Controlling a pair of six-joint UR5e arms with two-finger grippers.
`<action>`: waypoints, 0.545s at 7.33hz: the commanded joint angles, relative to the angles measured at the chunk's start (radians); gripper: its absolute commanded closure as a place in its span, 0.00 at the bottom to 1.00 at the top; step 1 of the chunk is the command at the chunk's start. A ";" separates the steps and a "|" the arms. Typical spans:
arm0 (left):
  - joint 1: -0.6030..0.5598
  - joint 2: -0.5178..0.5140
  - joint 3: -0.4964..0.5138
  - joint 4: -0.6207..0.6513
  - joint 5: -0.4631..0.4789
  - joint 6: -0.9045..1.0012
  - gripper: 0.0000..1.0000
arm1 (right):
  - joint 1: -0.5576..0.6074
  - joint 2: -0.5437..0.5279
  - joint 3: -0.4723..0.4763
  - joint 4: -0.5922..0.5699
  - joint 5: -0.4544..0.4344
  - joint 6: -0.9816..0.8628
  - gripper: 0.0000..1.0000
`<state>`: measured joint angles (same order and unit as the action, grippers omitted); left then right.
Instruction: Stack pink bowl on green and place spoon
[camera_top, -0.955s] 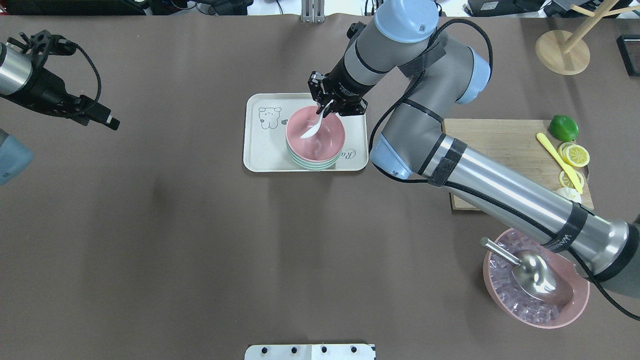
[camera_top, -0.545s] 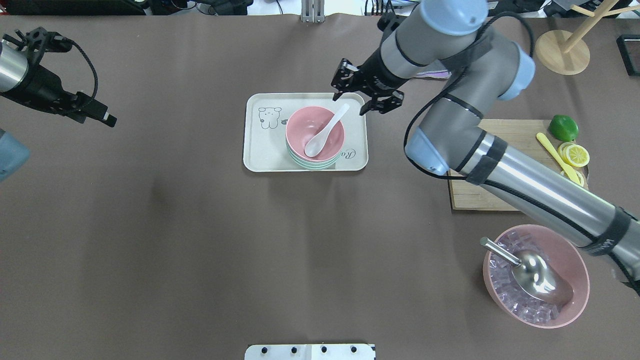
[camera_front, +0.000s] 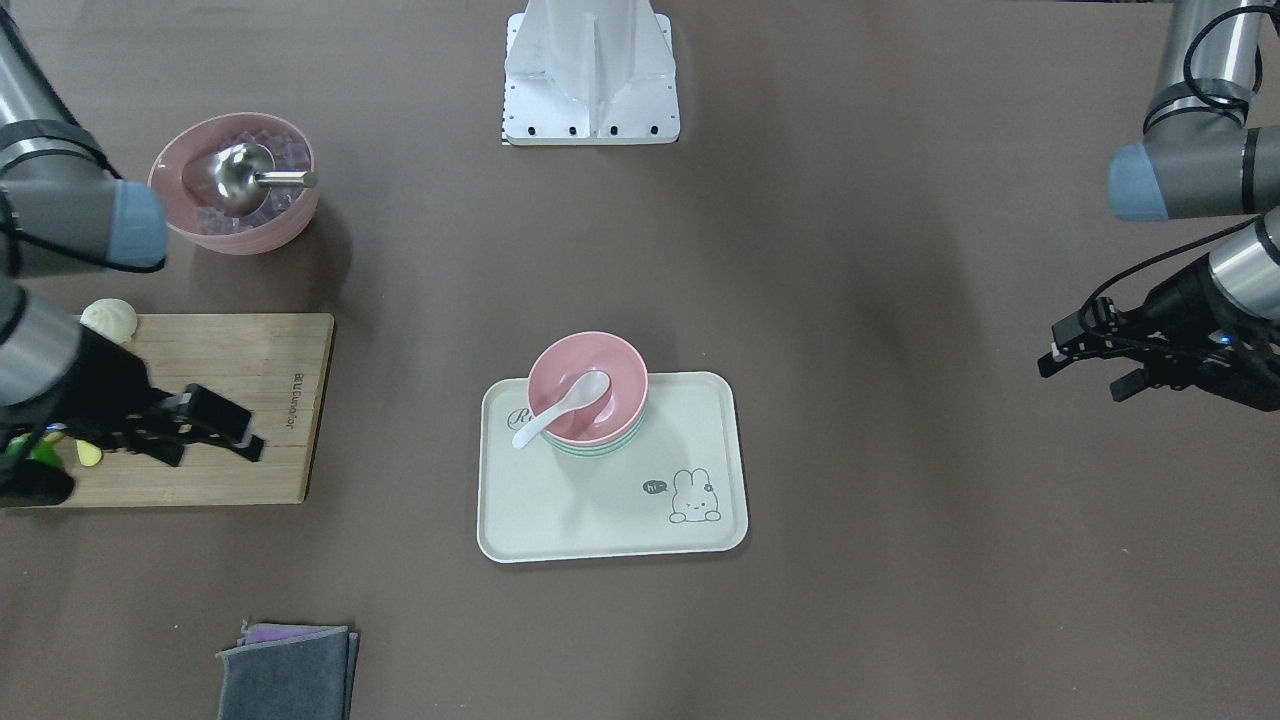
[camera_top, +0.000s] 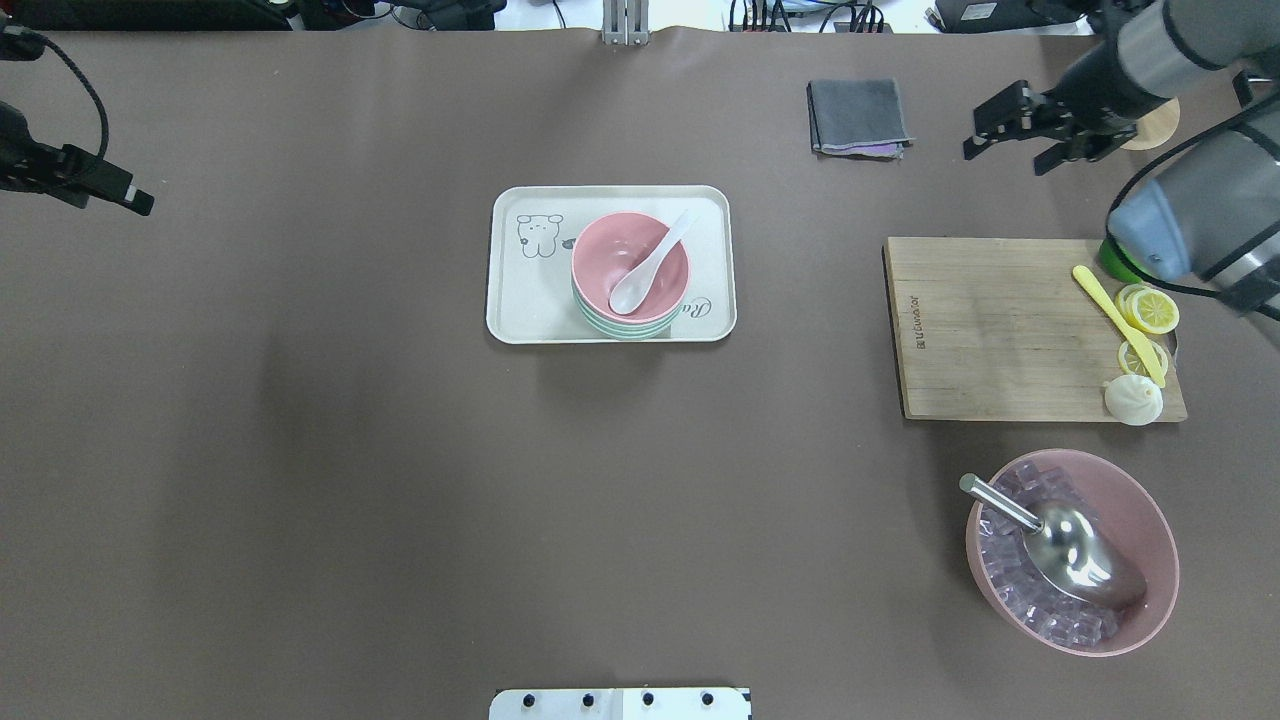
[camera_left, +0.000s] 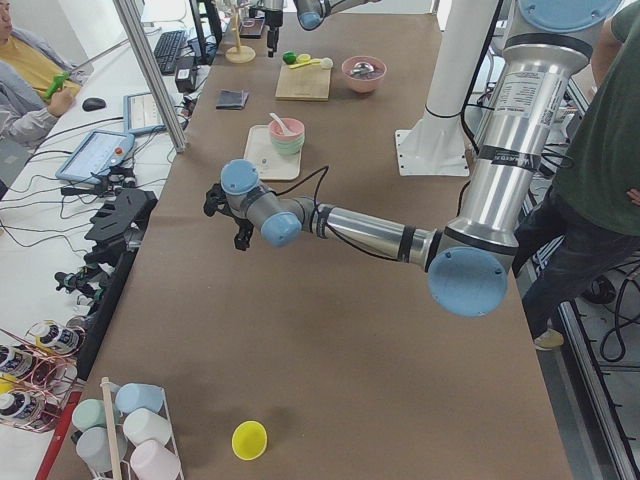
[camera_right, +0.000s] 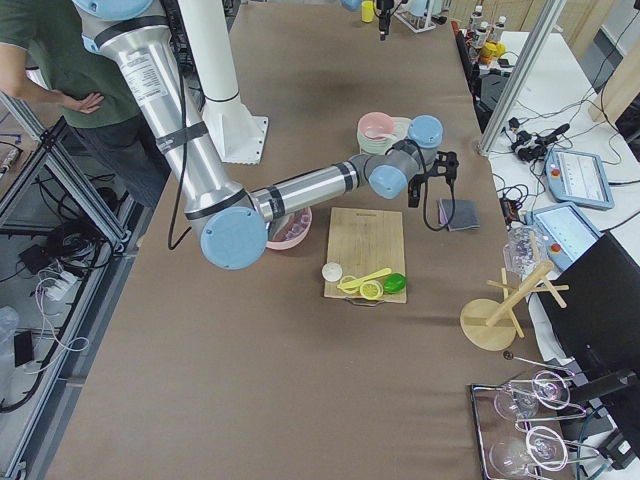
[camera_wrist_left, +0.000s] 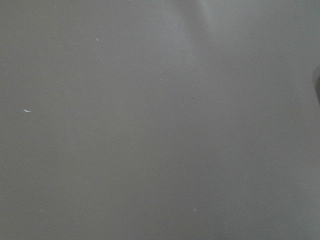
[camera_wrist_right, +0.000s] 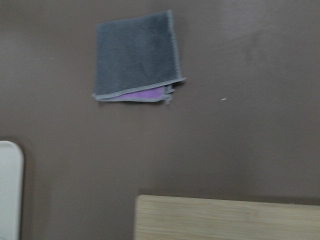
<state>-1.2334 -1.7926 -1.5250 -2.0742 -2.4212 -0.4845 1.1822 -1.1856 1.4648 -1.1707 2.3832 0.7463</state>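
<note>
The pink bowl (camera_top: 600, 250) sits stacked on the green bowls (camera_top: 625, 330) on the cream tray (camera_top: 520, 300). The white spoon (camera_top: 645, 270) lies in the pink bowl with its handle over the rim. The front-facing view shows the same: pink bowl (camera_front: 600, 365), spoon (camera_front: 560, 408), green bowl (camera_front: 600, 447). My right gripper (camera_top: 1010, 150) is open and empty, far to the right of the tray near the back edge; it also shows in the front-facing view (camera_front: 215, 440). My left gripper (camera_front: 1080, 378) is open and empty, far off at the table's left side (camera_top: 135, 200).
A folded grey cloth (camera_top: 858, 117) lies at the back, also in the right wrist view (camera_wrist_right: 137, 55). A wooden cutting board (camera_top: 1000, 330) holds lemon slices and a yellow knife. A large pink bowl (camera_top: 1150, 520) holds ice and a metal scoop.
My right gripper let go of the spoon, which now rests in the pink bowl, and pulled away to the far right back. My left gripper drew further left.
</note>
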 joint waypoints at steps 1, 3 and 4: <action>-0.081 0.021 0.006 0.139 0.027 0.165 0.02 | 0.126 -0.070 -0.003 -0.176 0.008 -0.349 0.00; -0.194 0.047 0.009 0.319 0.027 0.460 0.02 | 0.215 -0.081 -0.006 -0.315 0.010 -0.523 0.00; -0.202 0.086 0.008 0.319 0.030 0.466 0.02 | 0.223 -0.116 -0.003 -0.322 -0.007 -0.569 0.00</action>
<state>-1.4029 -1.7450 -1.5176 -1.7940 -2.3942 -0.0929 1.3740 -1.2699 1.4597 -1.4490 2.3885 0.2646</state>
